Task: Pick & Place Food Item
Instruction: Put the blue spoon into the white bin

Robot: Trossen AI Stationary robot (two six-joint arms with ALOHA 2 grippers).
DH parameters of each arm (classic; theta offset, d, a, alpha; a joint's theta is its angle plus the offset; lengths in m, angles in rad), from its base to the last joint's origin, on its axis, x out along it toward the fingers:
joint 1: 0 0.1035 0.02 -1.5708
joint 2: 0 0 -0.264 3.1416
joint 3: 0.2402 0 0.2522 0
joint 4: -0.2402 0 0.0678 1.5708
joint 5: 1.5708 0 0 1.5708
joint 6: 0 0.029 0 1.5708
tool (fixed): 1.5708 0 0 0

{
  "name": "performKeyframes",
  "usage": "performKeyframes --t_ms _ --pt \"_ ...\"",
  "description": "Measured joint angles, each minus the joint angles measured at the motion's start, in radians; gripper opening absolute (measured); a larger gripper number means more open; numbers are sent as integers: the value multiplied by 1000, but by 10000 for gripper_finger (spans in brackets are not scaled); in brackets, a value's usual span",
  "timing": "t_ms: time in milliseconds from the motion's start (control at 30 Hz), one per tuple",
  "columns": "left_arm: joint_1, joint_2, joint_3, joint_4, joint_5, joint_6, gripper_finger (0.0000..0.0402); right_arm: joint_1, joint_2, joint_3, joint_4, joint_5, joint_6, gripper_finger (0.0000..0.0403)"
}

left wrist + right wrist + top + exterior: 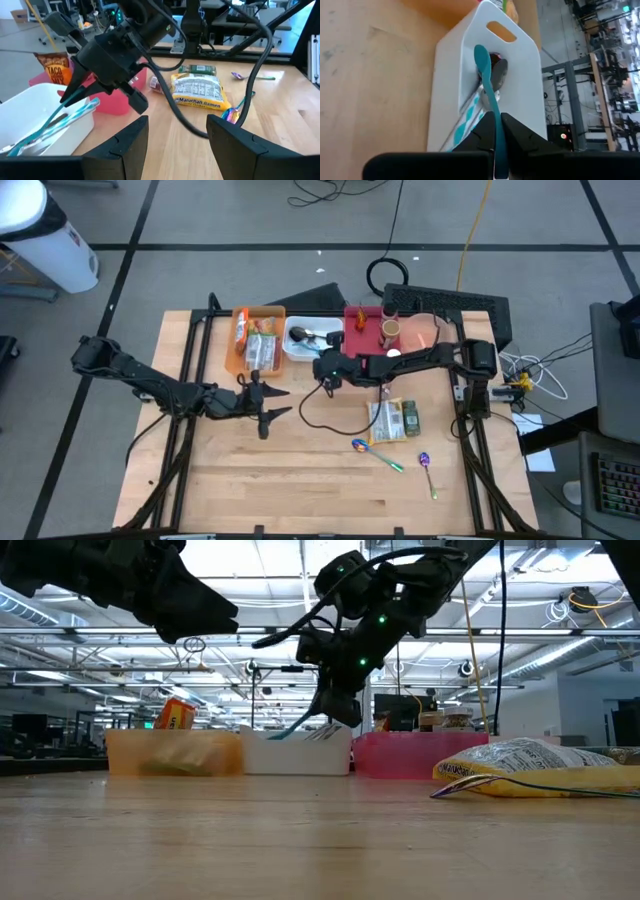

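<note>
My right gripper (497,122) hangs over the white bin (520,60) at the table's far middle, shut on a teal spoon (487,85). The spoon slants down and away from the fingers (75,92), and its bowl end (283,731) is at about the height of the bin's rim. More utensils lie in that bin (65,122). A yellow ramen packet (385,420) and a green packet (410,418) lie flat on the table to the right of centre. My left gripper (265,395) waits left of centre, open, with nothing between its fingers (177,140). My right gripper pinches the teal spoon's handle (496,131) between its two fingers. The spoon runs on forward past the fingertips, slanting down, with its bowl end (481,52) over the white bin. Whether that end touches the utensils below, I cannot tell.
An orange bin (255,340) with food packets stands left of the white bin (300,340), and a red bin (380,330) with cups stands to its right. Two small spoons (378,453) (427,470) lie near the front right. A black cable (330,415) curls over the middle.
</note>
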Motion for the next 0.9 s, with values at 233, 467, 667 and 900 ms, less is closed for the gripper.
performKeyframes --t_ms 233,467,667,900 --pt "0 0 0 -13 0 -18 209 0 -1 0 -14 -23 18 22" --pt "0 0 0 -15 0 -24 209 0 -1 0 -10 -22 -14 67" --pt "0 0 0 -23 0 -25 209 1 -14 0 -15 -22 -19 131" --pt "0 0 0 -44 1 -47 209 43 -88 1 -55 -21 3 190"
